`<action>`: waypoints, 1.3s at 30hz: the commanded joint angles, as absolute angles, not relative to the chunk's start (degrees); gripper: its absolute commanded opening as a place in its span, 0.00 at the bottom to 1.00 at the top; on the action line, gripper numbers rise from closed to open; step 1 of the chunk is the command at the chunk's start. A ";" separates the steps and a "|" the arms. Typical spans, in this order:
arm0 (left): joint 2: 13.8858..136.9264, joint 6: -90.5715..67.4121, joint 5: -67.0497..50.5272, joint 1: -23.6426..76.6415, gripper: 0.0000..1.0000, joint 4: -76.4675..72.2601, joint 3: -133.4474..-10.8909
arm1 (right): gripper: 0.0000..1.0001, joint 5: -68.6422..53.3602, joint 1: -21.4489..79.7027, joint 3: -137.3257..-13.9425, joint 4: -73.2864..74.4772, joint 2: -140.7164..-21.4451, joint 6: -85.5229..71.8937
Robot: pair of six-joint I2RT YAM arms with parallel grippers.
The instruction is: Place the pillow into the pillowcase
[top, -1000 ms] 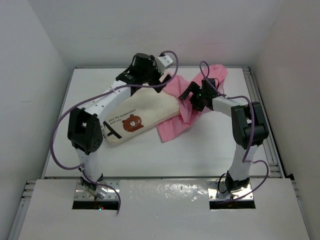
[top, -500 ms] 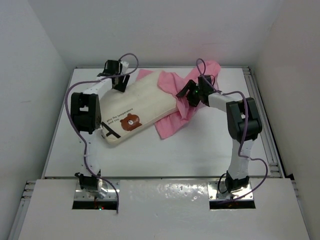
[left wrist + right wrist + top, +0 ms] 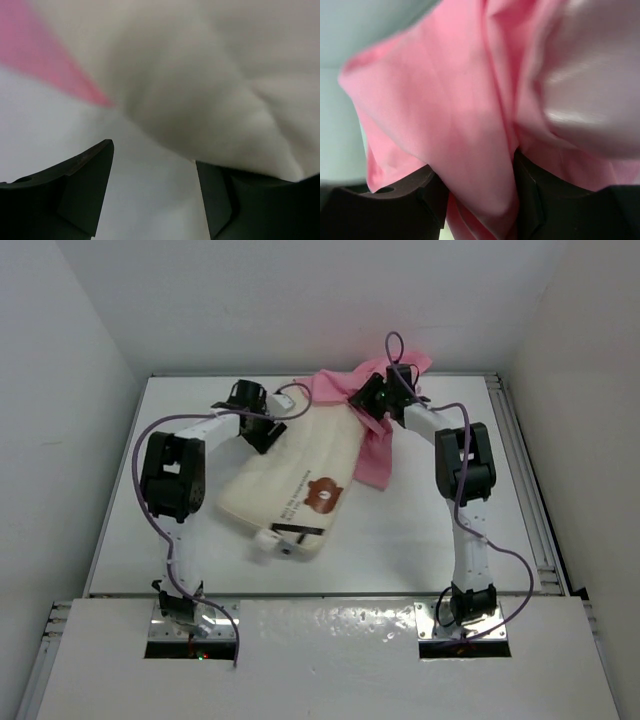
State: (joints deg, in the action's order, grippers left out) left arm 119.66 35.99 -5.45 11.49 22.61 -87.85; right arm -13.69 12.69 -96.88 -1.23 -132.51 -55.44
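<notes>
The cream pillow (image 3: 295, 485) with its brown bear face lies slanted across the middle of the table, its near end toward the front. The pink satin pillowcase (image 3: 372, 425) is bunched at the pillow's far right end, against the back edge. My left gripper (image 3: 272, 420) is open at the pillow's far left corner; in the left wrist view the pillow (image 3: 210, 80) bulges just above the open fingers (image 3: 80, 190), and nothing sits between them. My right gripper (image 3: 368, 400) is shut on a fold of the pillowcase (image 3: 470, 130).
White walls close in the table (image 3: 420, 540) at left, back and right. A metal rail (image 3: 522, 455) runs along the right edge. The arms' purple cables arch above the table.
The pillow has swung round, its bear end now toward the front. The right gripper has carried the pillowcase toward the back edge. The left gripper has come down to the pillow's far corner.
</notes>
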 commanded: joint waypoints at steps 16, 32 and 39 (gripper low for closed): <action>118.04 43.15 -36.39 26.02 0.76 56.93 -113.36 | 0.83 -23.55 16.44 -100.37 -2.99 -129.03 -44.93; 116.55 36.55 -16.26 15.29 0.43 38.85 -101.09 | 0.45 -14.33 10.99 -92.21 5.09 -111.37 -28.57; 115.05 36.30 -19.42 12.66 0.58 36.12 -95.10 | 0.76 -13.54 13.79 -84.56 9.40 -102.58 -18.31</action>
